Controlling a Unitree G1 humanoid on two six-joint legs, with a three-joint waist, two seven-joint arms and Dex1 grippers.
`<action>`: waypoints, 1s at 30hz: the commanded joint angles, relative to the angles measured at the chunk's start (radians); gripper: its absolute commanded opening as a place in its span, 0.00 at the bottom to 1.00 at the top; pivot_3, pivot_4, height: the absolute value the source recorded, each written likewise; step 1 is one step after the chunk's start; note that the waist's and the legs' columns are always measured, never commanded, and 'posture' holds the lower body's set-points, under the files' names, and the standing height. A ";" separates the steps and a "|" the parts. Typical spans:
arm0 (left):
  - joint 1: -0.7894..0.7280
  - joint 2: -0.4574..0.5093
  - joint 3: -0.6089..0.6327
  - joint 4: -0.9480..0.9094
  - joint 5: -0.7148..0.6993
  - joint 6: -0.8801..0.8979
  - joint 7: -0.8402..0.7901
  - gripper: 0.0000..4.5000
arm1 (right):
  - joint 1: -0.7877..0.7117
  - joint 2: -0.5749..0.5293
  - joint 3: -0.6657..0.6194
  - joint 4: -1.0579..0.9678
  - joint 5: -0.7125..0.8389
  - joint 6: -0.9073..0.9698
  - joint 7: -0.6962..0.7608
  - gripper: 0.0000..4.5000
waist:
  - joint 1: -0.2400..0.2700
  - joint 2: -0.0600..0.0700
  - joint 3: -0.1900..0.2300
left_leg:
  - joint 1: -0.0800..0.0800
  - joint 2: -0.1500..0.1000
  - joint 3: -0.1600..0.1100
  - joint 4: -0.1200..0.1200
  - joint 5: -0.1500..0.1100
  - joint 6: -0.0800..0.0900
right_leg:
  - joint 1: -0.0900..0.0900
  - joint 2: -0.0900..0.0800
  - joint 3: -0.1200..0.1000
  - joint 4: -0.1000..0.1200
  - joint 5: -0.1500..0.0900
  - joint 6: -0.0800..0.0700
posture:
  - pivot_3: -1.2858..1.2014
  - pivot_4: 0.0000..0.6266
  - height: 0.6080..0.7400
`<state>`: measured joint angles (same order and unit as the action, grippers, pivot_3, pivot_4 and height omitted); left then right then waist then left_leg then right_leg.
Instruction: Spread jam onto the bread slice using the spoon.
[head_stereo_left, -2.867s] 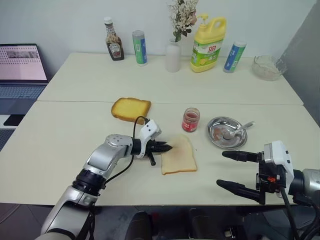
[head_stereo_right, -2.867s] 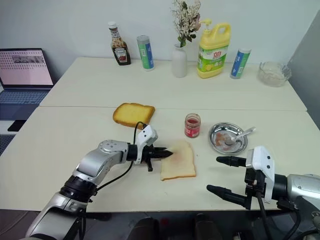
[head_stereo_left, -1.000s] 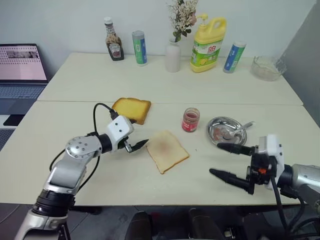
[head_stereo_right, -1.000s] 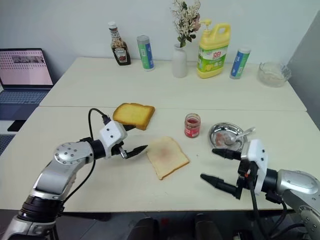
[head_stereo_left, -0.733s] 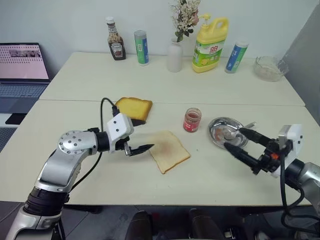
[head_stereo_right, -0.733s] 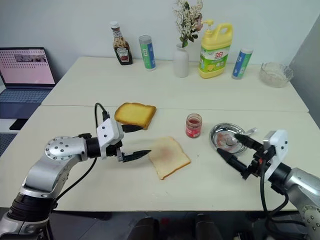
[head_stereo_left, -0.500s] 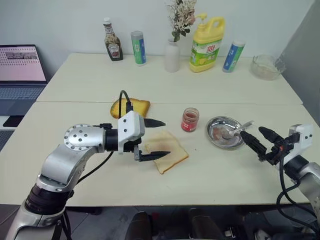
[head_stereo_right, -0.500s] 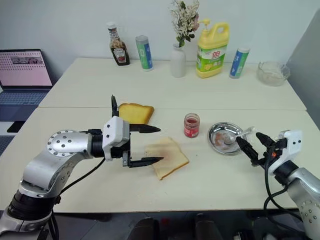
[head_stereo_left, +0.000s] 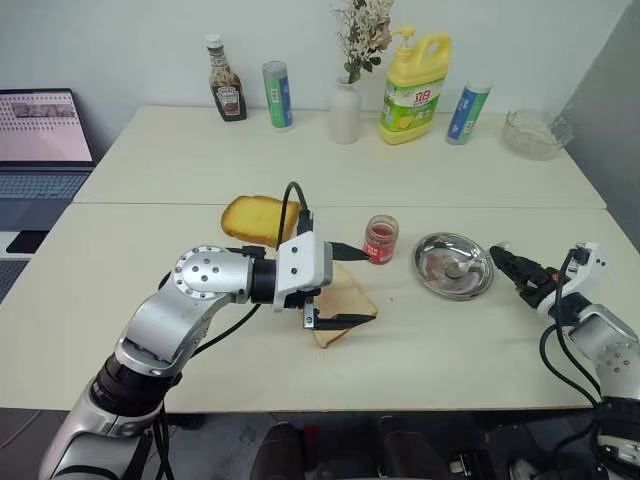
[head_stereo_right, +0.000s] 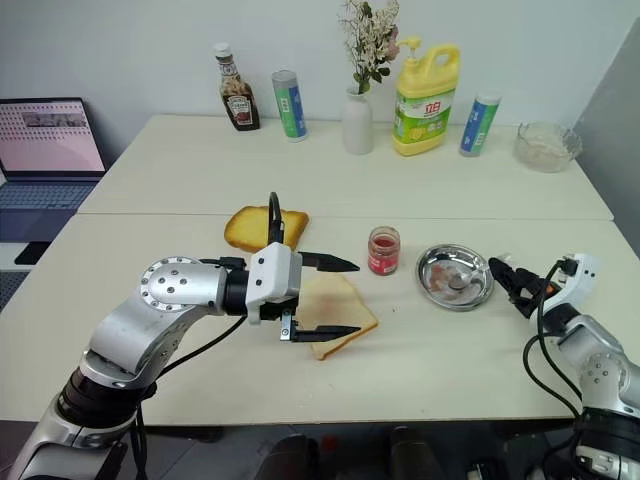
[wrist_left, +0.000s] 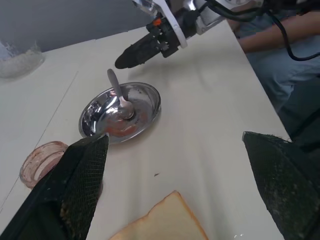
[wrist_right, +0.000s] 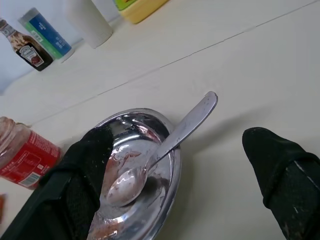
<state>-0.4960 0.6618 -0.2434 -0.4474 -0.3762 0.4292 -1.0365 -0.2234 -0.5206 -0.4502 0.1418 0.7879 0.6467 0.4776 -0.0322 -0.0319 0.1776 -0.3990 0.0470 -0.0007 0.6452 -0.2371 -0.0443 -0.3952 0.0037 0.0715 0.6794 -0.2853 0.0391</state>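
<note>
Your left end effector (head_stereo_left: 345, 283) has swung in over the thin pale tan bread slice (head_stereo_left: 345, 296), fingers spread wide, holding nothing. Your right end effector (head_stereo_left: 512, 270), also wide open and empty, has reached up beside the round steel dish (head_stereo_left: 453, 267), where the small silver spoon (wrist_right: 165, 148) rests. The short glass jar of red jam (head_stereo_left: 379, 239) stands between bread and dish on the table (head_stereo_left: 200, 160). Some labels are readable.

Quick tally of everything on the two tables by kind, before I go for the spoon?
Bread slices: 2, thin pale slice, thick golden slice
Bottles and tubes: 4, ketchup, yellow detergent, two blue-green tubes
Jars: 1, red jam
Vases: 1
Dishes: 2, steel dish, glass bowl
Spoons: 1
Total: 11
</note>
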 joint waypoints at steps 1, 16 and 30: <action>-0.027 -0.019 -0.009 -0.028 0.006 -0.006 0.010 0.99 | -0.054 -0.024 -0.009 0.079 -0.001 0.013 0.052 1.00 | 0.000 0.000 0.000 | 0.000 0.000 0.000 0.000 0.000 0.000 | 0.000 0.000 0.000 0.000 0.000 0.000 | 0.52 0.24 1.00; -0.012 -0.037 -0.017 0.037 0.053 -0.066 -0.005 1.00 | -0.270 -0.034 0.001 0.409 -0.065 -0.003 0.183 0.96 | -0.005 0.000 0.000 | 0.000 0.000 0.001 0.000 0.000 0.000 | 0.000 0.000 0.001 0.000 0.002 -0.002 | 0.52 0.24 1.00; 0.009 -0.046 -0.004 0.107 0.070 -0.088 0.003 1.00 | -0.316 -0.029 -0.032 0.430 -0.042 0.002 0.213 0.01 | -0.004 0.001 0.000 | 0.001 0.000 0.001 0.000 0.000 0.000 | 0.000 0.000 0.001 0.000 0.002 -0.002 | 0.52 0.24 1.00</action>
<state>-0.4890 0.6165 -0.2713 -0.3387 -0.3056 0.3609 -1.0374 -0.5433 -0.5377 -0.4574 0.5904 0.7390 0.6446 0.6939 -0.0361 -0.0307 0.1776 -0.3985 0.0471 -0.0008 0.6454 -0.2371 -0.0443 -0.3947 0.0038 0.0714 0.6794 -0.2838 0.0367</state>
